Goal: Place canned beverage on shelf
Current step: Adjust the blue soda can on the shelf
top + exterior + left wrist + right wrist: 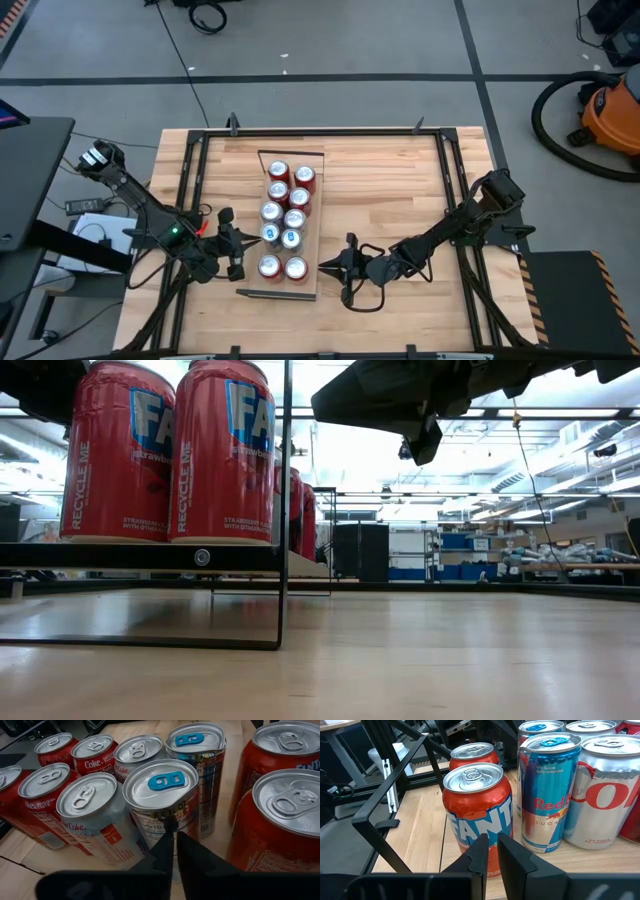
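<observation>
Wood of the shelf (312, 268) is packed with two rows of cans (283, 215). Beside it the left gripper (236, 255) and right gripper (345, 270) are kept shut, empty; a careless swing risks toppling them.

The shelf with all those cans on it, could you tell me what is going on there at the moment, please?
Two robot arms flank the shelf, a light-wood board on the table holding ten upright cans in two rows: red Fanta cans at the near end, then blue-tabbed cans, then silver and red cola cans. The left gripper sits beside the near cans, its jaws shut and empty. The right gripper waits on the other side, also shut on nothing.
</observation>
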{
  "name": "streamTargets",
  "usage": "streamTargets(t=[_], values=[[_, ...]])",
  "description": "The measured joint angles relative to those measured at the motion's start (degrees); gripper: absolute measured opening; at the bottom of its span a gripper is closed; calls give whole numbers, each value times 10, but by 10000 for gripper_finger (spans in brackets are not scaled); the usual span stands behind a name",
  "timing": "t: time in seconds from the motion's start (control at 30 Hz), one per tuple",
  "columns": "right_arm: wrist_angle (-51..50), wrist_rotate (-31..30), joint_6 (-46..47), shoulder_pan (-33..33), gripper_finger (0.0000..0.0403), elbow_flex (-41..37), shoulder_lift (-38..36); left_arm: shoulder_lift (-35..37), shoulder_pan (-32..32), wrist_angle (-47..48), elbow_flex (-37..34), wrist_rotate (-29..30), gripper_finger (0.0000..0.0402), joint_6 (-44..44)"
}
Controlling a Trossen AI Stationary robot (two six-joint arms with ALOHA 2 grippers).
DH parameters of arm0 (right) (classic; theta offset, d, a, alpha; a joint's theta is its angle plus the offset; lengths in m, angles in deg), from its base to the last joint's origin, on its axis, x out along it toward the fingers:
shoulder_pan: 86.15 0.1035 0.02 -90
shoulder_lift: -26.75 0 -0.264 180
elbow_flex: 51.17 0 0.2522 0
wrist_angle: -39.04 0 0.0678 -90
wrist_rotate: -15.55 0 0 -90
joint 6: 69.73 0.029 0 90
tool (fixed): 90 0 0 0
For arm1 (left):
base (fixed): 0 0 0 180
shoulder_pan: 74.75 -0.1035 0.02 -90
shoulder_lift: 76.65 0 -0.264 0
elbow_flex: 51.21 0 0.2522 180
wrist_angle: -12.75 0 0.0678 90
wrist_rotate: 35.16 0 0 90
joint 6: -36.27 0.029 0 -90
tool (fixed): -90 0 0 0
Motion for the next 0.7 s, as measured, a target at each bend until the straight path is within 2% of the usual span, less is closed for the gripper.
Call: streamTargets(t=[0.2, 0.4, 0.7], values=[[0, 0, 0, 0, 49, 0, 0, 0, 0, 16, 0, -27, 5, -7], [0, 0, 0, 1, 49, 0, 0, 0, -6, 55, 0, -35, 24, -46], [17, 0, -11, 1, 50, 0, 0, -17, -43, 37, 0, -36, 28, -28]])
